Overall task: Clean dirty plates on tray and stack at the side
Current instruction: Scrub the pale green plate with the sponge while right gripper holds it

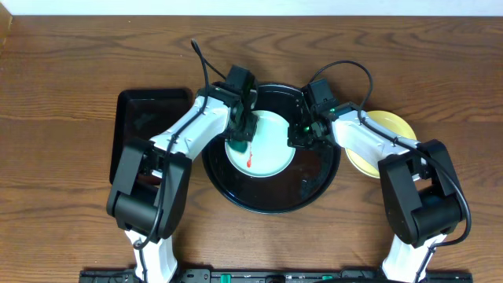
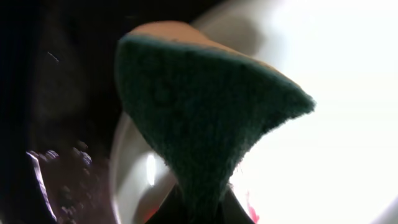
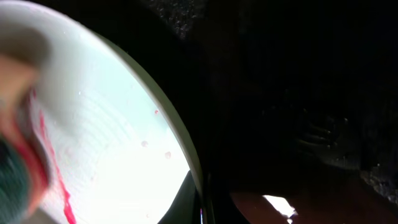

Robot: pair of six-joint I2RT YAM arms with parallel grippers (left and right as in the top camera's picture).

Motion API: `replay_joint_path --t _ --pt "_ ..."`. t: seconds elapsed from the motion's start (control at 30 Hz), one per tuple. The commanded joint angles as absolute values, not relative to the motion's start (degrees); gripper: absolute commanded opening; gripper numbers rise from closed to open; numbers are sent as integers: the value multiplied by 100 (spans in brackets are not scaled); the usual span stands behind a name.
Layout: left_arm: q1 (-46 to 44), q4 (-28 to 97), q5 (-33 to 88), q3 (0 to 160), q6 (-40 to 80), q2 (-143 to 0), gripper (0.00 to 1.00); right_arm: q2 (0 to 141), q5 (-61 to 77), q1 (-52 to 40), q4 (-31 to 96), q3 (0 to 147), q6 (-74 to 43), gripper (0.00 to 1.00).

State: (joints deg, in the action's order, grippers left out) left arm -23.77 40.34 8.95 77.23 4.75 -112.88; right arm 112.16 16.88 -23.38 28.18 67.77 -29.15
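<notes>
A mint-green plate (image 1: 263, 149) with a thin red smear (image 1: 248, 162) lies in the round black tray (image 1: 236, 196). My left gripper (image 1: 242, 132) is shut on a green sponge (image 2: 205, 118) and presses it on the plate's upper left part. My right gripper (image 1: 299, 135) is shut on the plate's right rim (image 3: 180, 137), one finger on each side. In the right wrist view the smear (image 3: 53, 168) and the sponge (image 3: 12, 177) show at the left. A pale yellow plate (image 1: 389, 126) lies on the wood to the right of the tray. I see no second green plate.
A smaller rectangular black tray (image 1: 145, 118) lies left of the round tray, partly under my left arm. Bare brown tabletop (image 1: 71, 94) lies around both trays. The right arm crosses over the yellow plate.
</notes>
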Motion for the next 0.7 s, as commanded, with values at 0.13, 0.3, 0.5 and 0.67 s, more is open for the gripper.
replay_joint_path --t 0.13,0.3,0.5,0.67 --pt "-2735 4742 1708 7703 558 -11382 8 11544 1765 -2486 2886 6678 -3020 1" --pt "-2744 4591 2051 7703 561 -11382 8 11544 1765 -2486 2888 6678 -3020 1" --pt "-2550 3686 1811 7703 567 -11382 7 11544 1765 -2486 2893 6678 -3017 1" --pt "-2504 3286 296 7703 873 -11393 7 11544 1763 -2486 2915 6678 -3013 1"
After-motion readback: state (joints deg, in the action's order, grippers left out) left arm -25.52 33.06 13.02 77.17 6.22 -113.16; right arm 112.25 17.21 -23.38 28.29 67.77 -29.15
